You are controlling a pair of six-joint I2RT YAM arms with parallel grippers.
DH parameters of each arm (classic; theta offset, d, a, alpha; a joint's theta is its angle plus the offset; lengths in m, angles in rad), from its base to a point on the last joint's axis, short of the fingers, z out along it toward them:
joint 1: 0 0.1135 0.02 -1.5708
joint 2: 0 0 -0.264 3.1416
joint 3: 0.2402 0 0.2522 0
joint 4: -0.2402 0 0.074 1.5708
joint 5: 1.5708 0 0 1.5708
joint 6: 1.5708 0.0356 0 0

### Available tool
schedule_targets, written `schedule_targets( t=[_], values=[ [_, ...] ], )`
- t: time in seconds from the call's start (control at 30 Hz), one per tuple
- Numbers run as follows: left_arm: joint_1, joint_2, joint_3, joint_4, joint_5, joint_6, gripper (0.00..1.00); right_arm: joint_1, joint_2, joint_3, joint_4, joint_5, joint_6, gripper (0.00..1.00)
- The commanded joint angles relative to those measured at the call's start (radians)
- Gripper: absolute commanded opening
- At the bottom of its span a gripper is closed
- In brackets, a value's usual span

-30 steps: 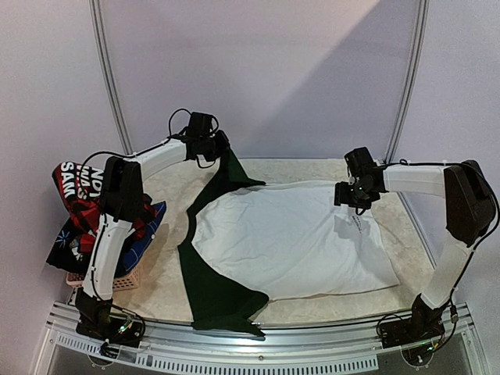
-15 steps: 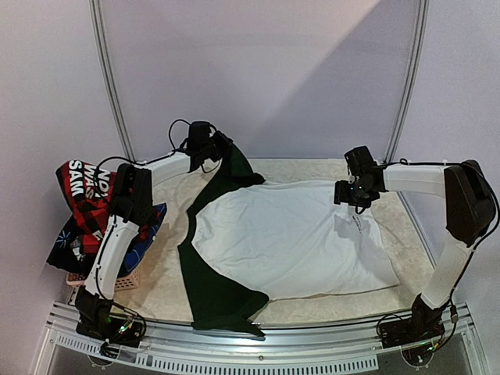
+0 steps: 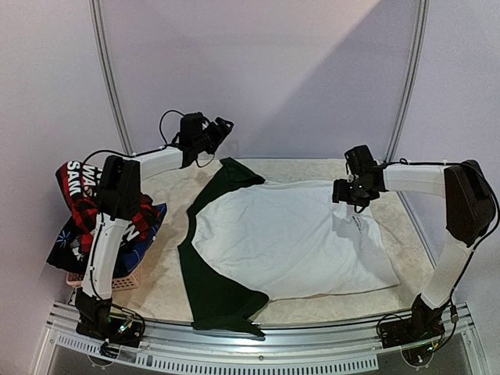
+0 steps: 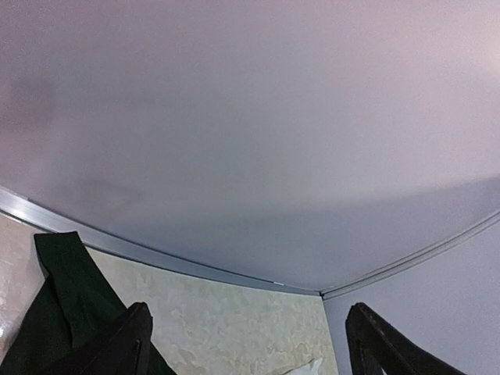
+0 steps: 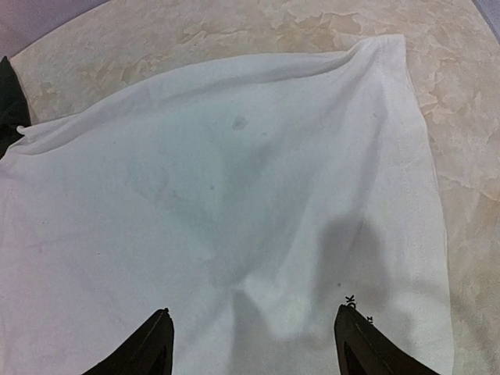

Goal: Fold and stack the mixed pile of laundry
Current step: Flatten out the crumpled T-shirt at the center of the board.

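White T-shirt point(image 3: 289, 242) with dark green sleeves lies flat mid-worktop point(image 3: 160, 289), and the laundry pile point(image 3: 82, 211) is heaped on the basket point(image 3: 125, 280) at left. Right fingers point(image 5: 152, 348) are wide and empty over the shirt's far edge. Left fingers point(image 4: 129, 348) are wide too, empty, up by the back wall.

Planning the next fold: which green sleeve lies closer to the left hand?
The far sleeve, at the back of the table, close to the left hand; the near sleeve lies at the front edge.
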Motion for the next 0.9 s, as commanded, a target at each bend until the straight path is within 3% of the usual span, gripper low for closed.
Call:
schedule_targets(
  t=[0.0,0.53,0.87],
  values=[
    [0.008,-0.173,-0.103,0.019,0.001,0.071,0.86,0.010,-0.006,0.029,0.016,-0.027,-0.010,0.71],
    [-0.001,-0.507,-0.489,-0.069,0.016,0.228,0.83,0.026,-0.138,-0.079,0.052,-0.037,0.015,0.72],
    [-0.067,-0.724,-0.606,-0.282,-0.098,0.439,0.83,0.041,-0.285,-0.214,0.120,-0.052,0.060,0.75]
  ],
)
